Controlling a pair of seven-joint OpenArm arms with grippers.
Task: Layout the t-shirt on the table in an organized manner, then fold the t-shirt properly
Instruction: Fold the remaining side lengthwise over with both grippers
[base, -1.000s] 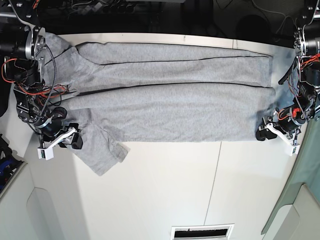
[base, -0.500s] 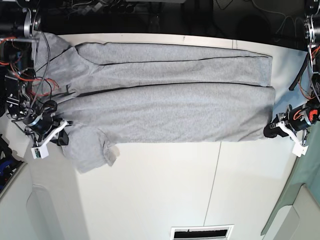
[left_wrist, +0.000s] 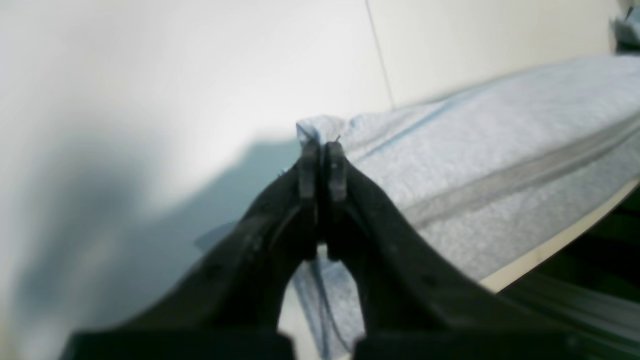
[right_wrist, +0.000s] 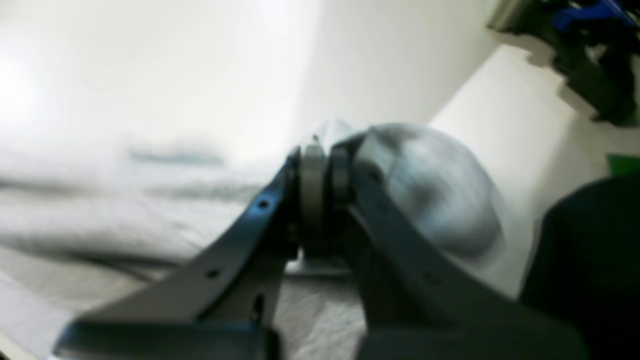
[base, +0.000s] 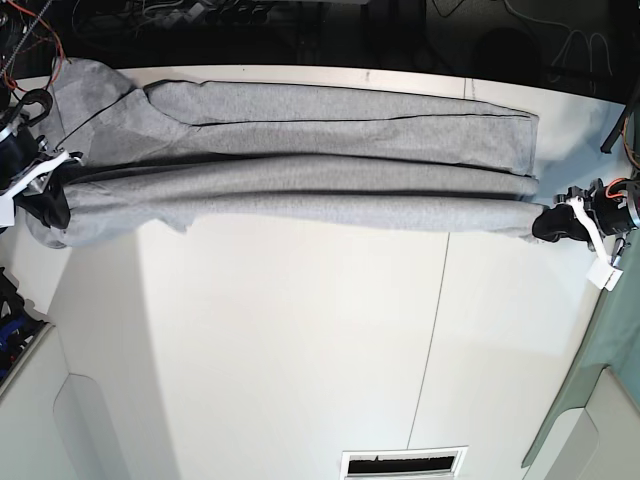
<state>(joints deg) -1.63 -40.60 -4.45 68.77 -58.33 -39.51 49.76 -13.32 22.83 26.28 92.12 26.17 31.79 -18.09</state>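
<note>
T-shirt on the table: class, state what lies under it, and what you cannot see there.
Under the t-shirt lies the white table, bare in front of it. The tabletop beneath the cloth is covered, so anything there is hidden, as is any print on the shirt's underside.

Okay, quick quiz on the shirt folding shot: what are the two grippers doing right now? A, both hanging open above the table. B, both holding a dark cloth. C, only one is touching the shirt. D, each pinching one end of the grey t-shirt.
D: the left gripper and the right gripper are each shut on an end of the t-shirt, which stretches between them over the table.
</note>
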